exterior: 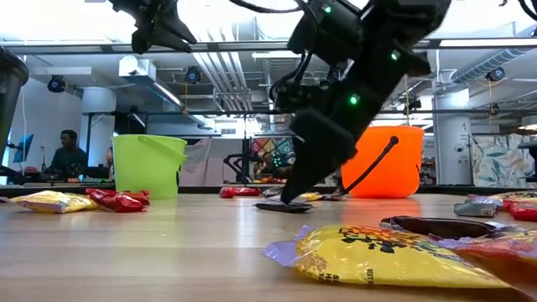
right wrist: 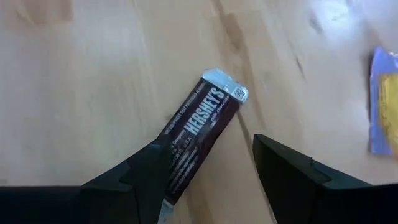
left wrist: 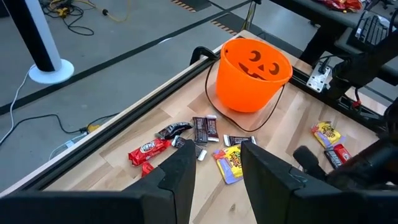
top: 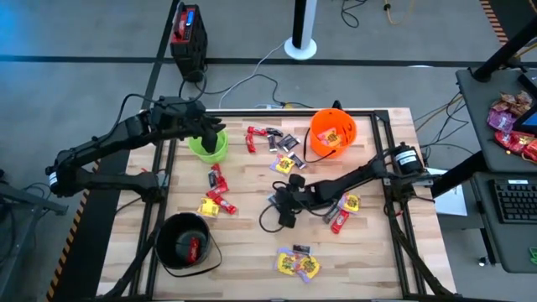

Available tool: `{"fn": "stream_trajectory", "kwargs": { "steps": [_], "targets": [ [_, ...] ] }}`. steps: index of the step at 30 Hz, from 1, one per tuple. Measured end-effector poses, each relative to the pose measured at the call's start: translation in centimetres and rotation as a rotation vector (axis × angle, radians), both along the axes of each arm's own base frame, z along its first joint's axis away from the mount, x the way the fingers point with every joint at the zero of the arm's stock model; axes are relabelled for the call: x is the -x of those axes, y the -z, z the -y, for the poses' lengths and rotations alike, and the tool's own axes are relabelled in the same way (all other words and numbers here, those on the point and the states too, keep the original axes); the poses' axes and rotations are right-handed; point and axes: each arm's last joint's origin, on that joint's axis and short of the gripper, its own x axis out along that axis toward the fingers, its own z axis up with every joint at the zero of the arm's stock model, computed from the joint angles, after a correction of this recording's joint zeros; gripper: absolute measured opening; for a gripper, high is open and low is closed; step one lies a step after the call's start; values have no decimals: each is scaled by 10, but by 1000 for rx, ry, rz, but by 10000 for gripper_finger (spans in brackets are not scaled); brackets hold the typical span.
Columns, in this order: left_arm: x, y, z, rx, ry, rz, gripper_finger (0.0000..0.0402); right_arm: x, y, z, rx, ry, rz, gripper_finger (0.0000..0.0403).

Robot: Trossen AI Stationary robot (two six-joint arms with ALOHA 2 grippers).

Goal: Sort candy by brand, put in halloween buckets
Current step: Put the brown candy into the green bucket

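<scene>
My right gripper (top: pixel 281 208) (right wrist: pixel 208 146) is open and points down at the table's middle. Its fingers stand on either side of a dark Hershey's bar (right wrist: pixel 200 121) (exterior: pixel 284 207) that lies flat on the wood. My left gripper (top: pixel 210 132) (left wrist: pixel 217 155) hangs open and holds nothing above the lime green bucket (top: pixel 208 151) (exterior: pixel 149 165). The orange pumpkin bucket (top: pixel 333 132) (left wrist: pixel 255 74) stands at the far side. The black bucket (top: pixel 183 242), at the near left, holds a red candy. Red, yellow and dark candies (top: pixel 218 191) (top: pixel 298 264) (top: pixel 281 143) lie scattered on the table. My right gripper comes at the bar from above. One fingertip (right wrist: pixel 149 168) covers the bar's near end (right wrist: pixel 180 158), and the other stands apart on bare wood. I cannot tell whether the fingertip touches the wrapper. The bar lies flat on the table.
A black rail frame (top: pixel 382 134) edges the table. More candies lie under the right arm (top: pixel 346 205), and a yellow one lies close to the low camera (exterior: pixel 377 252). Pink-red packets (top: pixel 513 126) sit on a desk off to the right. A person (exterior: pixel 67 151) sits in the room behind.
</scene>
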Motion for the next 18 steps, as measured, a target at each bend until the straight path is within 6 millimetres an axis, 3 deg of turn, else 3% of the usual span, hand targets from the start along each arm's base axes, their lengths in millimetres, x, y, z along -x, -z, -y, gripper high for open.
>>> {"fn": "stream_trajectory", "kwargs": {
  "steps": [5,12,18],
  "targets": [
    [0,0,0,1,1,-2,111,-5,-15,-2,-64,58,86,219],
    [0,1,0,-2,4,-11,111,5,14,-17,-104,243,120,219],
    [-1,2,0,-3,7,-17,111,9,41,-20,-86,271,101,219]
  ]
}}
